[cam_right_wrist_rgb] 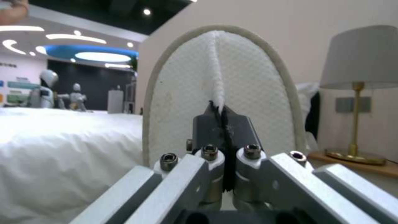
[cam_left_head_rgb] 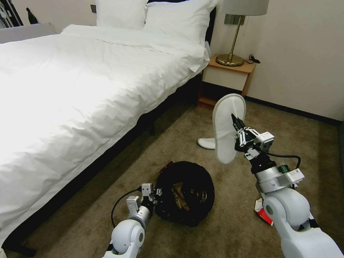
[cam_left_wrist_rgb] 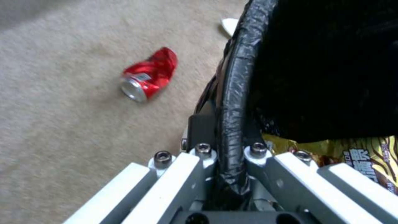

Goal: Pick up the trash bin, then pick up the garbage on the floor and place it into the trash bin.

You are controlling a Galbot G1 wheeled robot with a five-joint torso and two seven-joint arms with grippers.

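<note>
White bed [cam_left_head_rgb: 71,89], two pillows [cam_left_head_rgb: 150,14], wooden nightstand [cam_left_head_rgb: 229,73], brass lamp [cam_left_head_rgb: 233,39], brown carpet [cam_left_head_rgb: 229,215]

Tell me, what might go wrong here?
The right gripper pinches only a thin fold of the slipper, so it might slip free. The slipper looks wide against the bin and may catch its rim. The left gripper holds that rim by one edge, so the bin could tip.

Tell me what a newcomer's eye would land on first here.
First, the white slipper held up in the air by the right gripper, pinched at its fabric, right of the big white bed. Next, the black trash bin lower down, its rim clamped by the left gripper. A crushed red can lies on the carpet beside the bin.
</note>
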